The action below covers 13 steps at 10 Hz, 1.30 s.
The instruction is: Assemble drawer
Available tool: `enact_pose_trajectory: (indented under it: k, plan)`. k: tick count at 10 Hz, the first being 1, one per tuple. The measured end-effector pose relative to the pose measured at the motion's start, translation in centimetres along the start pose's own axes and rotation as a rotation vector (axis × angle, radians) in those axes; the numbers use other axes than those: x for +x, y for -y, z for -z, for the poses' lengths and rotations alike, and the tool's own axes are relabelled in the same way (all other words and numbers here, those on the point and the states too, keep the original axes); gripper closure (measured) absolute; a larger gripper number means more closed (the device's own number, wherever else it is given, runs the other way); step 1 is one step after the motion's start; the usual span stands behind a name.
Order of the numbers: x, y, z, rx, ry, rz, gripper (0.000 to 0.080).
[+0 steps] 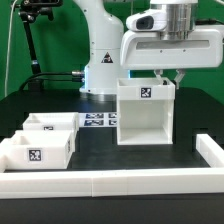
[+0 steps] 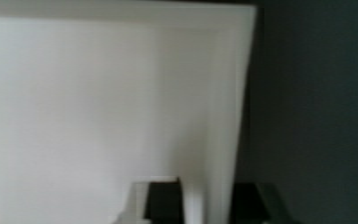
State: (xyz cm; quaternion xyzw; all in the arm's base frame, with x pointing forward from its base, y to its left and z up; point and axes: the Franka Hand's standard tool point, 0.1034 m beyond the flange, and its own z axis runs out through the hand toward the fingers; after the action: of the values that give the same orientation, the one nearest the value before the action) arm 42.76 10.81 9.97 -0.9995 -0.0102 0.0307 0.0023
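Note:
The white open-topped drawer box stands upright on the black table, right of the middle in the exterior view, with a marker tag on the upper strip of its front side. My gripper hangs over the box's top edge on the exterior view's right. In the wrist view the gripper straddles the thin upper edge of the box's side wall, with one dark finger on each face. The jaws are open around the wall. Two white drawer trays lie on the exterior view's left.
The marker board lies flat behind the trays near the robot's base. A white L-shaped rail runs along the table's front and up the exterior view's right side. A black stand rises at the back left.

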Motion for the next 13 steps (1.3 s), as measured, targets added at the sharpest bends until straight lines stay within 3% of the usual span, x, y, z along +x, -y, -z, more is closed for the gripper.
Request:
enact_pose_trajectory:
  k: [1, 6, 8, 13]
  plan:
    - [0.0, 0.0, 0.0, 0.0, 0.0, 0.0, 0.0763]
    - [0.3, -0.3, 0.1, 0.003, -0.001, 0.033, 0.0763]
    - [3.4, -2.3, 0.7, 0.014, -0.03, 0.06, 0.0762]
    - [11.0, -4.5, 1.2, 0.019, -0.095, 0.051, 0.0762]
